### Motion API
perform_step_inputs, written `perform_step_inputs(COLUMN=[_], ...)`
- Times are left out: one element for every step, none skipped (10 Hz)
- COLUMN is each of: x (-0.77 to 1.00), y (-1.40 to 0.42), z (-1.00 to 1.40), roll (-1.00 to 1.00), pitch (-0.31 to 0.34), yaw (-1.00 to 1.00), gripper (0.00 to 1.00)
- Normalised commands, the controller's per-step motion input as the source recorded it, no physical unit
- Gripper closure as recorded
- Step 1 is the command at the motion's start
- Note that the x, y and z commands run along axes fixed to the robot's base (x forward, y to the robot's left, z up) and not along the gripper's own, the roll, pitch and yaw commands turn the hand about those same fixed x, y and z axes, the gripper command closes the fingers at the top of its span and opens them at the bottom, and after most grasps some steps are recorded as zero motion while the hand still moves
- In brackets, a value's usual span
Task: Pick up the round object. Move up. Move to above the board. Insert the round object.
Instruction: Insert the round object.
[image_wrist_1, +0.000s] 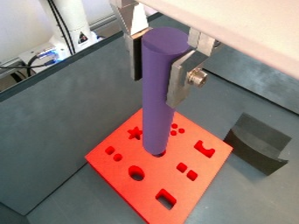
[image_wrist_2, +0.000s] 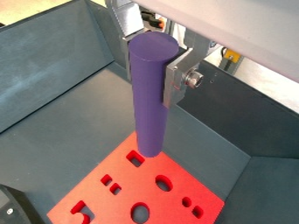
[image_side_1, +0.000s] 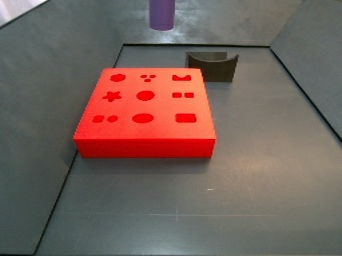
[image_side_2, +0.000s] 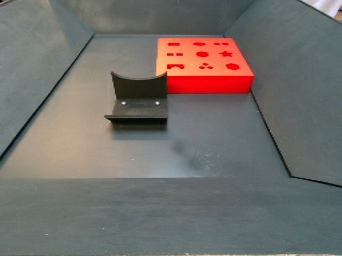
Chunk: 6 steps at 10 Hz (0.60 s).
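My gripper (image_wrist_1: 162, 61) is shut on the round object, a tall purple peg (image_wrist_1: 158, 101), which hangs upright between the silver fingers (image_wrist_1: 179, 80); it shows in both wrist views (image_wrist_2: 149, 96). The peg is held high above the board, a flat red block with cut-out holes (image_wrist_1: 187, 179) (image_wrist_2: 122, 197). In a side view only the peg's lower end (image_side_1: 162, 13) shows, above the board's far edge (image_side_1: 144, 105). In a side view the board (image_side_2: 203, 65) lies at the far right; gripper and peg are out of that view.
The dark fixture (image_side_1: 214, 65) (image_side_2: 135, 98) stands on the grey floor beside the board; it also shows in a wrist view (image_wrist_1: 260, 140). Grey bin walls (image_side_1: 54, 60) enclose the floor on all sides.
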Motion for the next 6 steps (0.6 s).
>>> perform_step_inputs(x=[-0.13, 0.04, 0.10, 0.25, 0.21, 0.05], y=[0.00, 0.10, 0.11, 0.20, 0.20, 0.17], z=[-0.15, -0.30, -0.36, -0.41, -0.41, -0.44], roll=[0.00, 0.00, 0.00, 0.00, 0.00, 0.00], pitch=[-0.051, 0.000, 0.000, 0.019, 0.019, 0.000], yaw=[0.00, 0.00, -0.01, -0.02, -0.03, -0.05], gripper=[1.00, 1.00, 1.00, 1.00, 1.00, 1.00])
